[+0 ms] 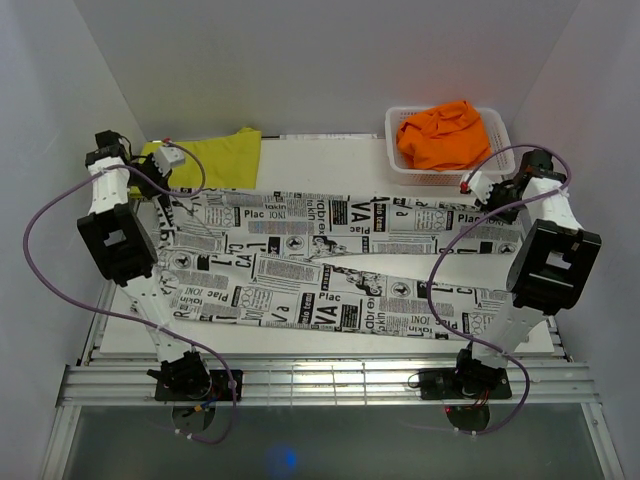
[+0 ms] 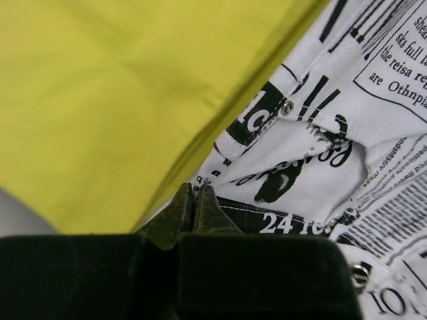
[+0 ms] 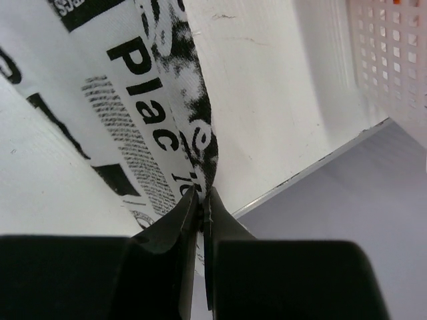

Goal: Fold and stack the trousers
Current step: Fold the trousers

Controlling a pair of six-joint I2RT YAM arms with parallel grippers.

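Observation:
The newspaper-print trousers (image 1: 320,265) lie spread across the table, waist at the left, both legs running right. My left gripper (image 1: 163,203) is at the waist's far corner. In the left wrist view its jaws (image 2: 193,189) are shut at the edge of the printed cloth (image 2: 320,153), and seem to pinch it. My right gripper (image 1: 478,195) is shut on the far leg's hem. The right wrist view shows the cloth (image 3: 153,100) pinched between the tips (image 3: 202,193). The yellow trousers (image 1: 215,158) lie at the back left, also in the left wrist view (image 2: 113,100). The orange trousers (image 1: 445,135) are bundled in a basket.
The white lattice basket (image 1: 391,135) stands at the back right, close to my right gripper; its wall shows in the right wrist view (image 3: 390,60). White walls close in the table (image 1: 320,165) on three sides. The table's right edge runs just past the right gripper.

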